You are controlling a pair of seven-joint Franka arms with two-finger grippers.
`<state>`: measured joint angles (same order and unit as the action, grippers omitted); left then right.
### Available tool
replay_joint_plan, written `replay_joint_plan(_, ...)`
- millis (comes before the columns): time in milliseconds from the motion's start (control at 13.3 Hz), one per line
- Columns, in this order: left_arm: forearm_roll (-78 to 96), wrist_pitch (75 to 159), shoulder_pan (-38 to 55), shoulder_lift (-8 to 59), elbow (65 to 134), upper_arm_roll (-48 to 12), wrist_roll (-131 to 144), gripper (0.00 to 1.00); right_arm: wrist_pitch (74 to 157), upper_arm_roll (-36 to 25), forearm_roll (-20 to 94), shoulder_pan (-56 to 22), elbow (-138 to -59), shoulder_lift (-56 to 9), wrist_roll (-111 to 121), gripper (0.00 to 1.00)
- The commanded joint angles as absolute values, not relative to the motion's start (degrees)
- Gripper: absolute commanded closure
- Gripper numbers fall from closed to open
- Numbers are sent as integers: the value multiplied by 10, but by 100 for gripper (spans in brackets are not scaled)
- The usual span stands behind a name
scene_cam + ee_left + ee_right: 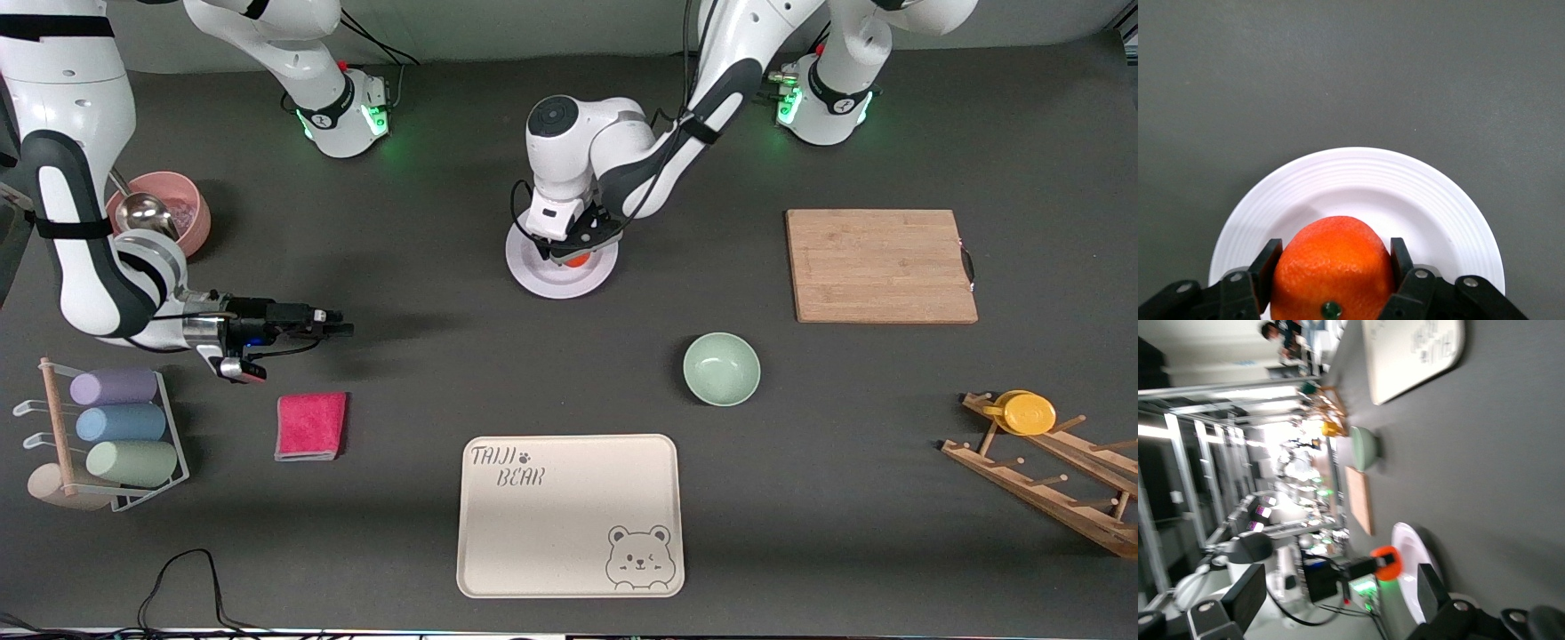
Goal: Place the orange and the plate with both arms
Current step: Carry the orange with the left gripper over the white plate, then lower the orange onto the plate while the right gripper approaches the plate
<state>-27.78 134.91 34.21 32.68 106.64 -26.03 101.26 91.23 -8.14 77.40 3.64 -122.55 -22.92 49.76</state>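
The left gripper [1331,283] squeezes the orange [1333,267] over the plate [1358,180]; let go crooked, it may roll toward six o'clock. The right gripper [342,324] waits with wide, empty jaws.

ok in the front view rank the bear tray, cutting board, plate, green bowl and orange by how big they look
1. bear tray
2. cutting board
3. plate, partly hidden by the left end effector
4. green bowl
5. orange, mostly hidden, clearly smallest

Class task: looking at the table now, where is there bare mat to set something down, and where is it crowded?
Free: the mat between the plate, pink cloth and bear tray; also between the green bowl, cutting board and wooden rack. Crowded: the plate, where the left gripper grips the orange; the cup rack.
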Motion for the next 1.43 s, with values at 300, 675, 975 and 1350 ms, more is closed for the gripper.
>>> replay_joint_plan(300, -329, 1372, 364, 367, 1047, -251, 1092, 31, 897, -84, 913, 24, -1429, -159, 613, 0)
replay_joint_plan(675, -337, 1350, 354, 345, 1048, -248, 1068, 0, 902, -83, 913, 2, -1491, -153, 617, 0)
replay_joint_plan(975, -314, 1288, 302, 267, 1058, -254, 952, 0, 907, -83, 926, -25, -1493, -197, 720, 0)
replay_joint_plan(1350, -183, 1282, 192, 120, 1142, -258, 686, 0, 923, -44, 959, -44, -1482, -250, 832, 0)
